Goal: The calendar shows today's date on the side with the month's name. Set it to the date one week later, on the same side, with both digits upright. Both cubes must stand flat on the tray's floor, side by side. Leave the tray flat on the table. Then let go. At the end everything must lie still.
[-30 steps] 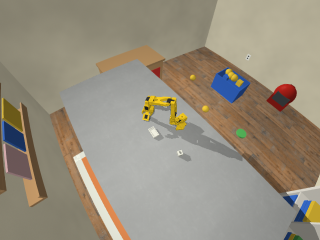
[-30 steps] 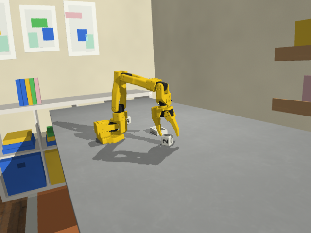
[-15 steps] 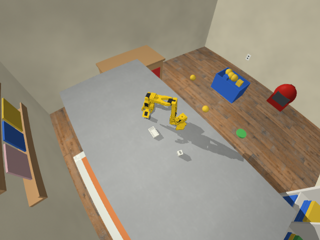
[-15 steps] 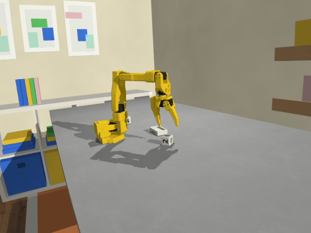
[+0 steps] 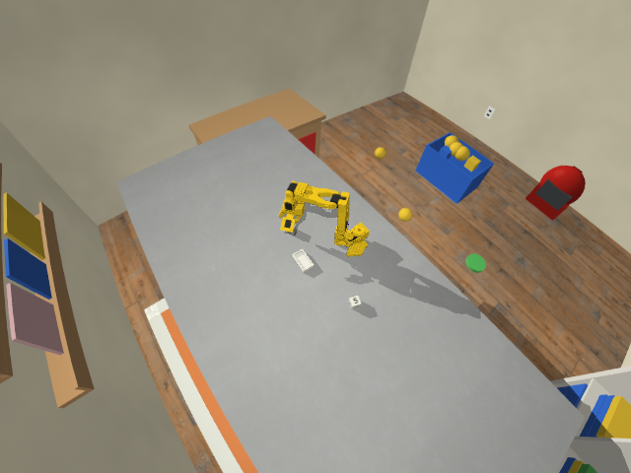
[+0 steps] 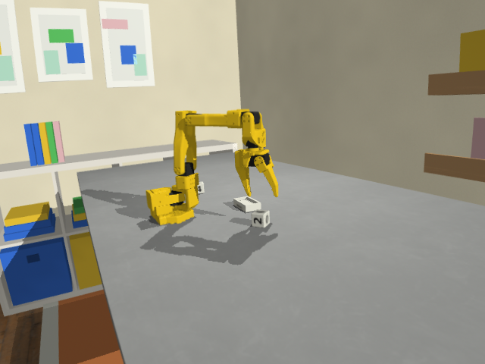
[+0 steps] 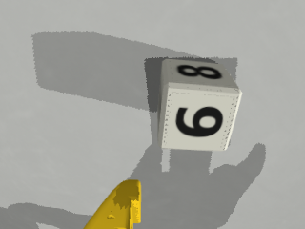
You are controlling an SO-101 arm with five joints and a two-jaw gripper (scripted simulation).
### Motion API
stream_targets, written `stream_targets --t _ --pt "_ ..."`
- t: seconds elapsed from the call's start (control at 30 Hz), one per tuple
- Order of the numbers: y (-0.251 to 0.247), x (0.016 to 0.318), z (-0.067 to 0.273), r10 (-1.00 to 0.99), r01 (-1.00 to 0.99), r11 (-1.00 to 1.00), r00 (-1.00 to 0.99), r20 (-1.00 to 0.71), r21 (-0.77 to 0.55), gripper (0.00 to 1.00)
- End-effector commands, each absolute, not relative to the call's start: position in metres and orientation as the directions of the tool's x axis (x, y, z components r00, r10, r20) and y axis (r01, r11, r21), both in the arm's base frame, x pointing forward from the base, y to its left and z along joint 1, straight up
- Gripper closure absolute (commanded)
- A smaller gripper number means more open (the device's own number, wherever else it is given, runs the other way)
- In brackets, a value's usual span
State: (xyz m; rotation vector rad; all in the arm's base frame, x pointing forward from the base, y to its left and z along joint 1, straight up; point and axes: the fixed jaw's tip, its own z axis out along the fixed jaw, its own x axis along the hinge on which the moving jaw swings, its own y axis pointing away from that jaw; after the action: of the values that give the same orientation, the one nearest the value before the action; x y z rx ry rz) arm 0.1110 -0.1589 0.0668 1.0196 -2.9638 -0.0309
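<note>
My gripper (image 6: 263, 195) is open and empty, raised above the table over the near cube. That cube (image 6: 260, 218) (image 7: 199, 119) stands flat on the table outside the tray, showing 2 and 0 in the exterior view; the wrist view shows a shaded 8 face and a brighter face with a sideways 6 or 9. The arm hides it in the top view. The small white tray (image 5: 297, 263) (image 6: 240, 206) lies flat and empty beside it. The other cube (image 5: 355, 301) (image 6: 201, 187) lies farther off, 5 on top, with a 4 on a side partly behind the arm.
The arm's base (image 5: 356, 247) (image 6: 172, 216) stands near one long table edge. The tray lies between the two cubes. Shelves, a blue bin (image 5: 451, 172) and balls are off the table.
</note>
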Motion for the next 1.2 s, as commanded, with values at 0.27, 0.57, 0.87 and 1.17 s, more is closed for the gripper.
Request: stream_targets --t 0.27,0.57,0.87,1.17 --pt "-0.165 0.114 0.082 -0.612 -0.611 0.789 -0.791 0.004 -0.066 0.64" --pt "-0.169 0.116 0.116 -0.611 -0.592 0.762 -0.792 0.014 -0.263 0.65" --pt "-0.166 0.114 0.151 -0.608 -0.552 0.703 -0.794 0.024 -0.449 0.65" --pt "-0.164 0.112 0.165 -0.606 -0.529 0.67 -0.795 0.028 -0.52 0.65"
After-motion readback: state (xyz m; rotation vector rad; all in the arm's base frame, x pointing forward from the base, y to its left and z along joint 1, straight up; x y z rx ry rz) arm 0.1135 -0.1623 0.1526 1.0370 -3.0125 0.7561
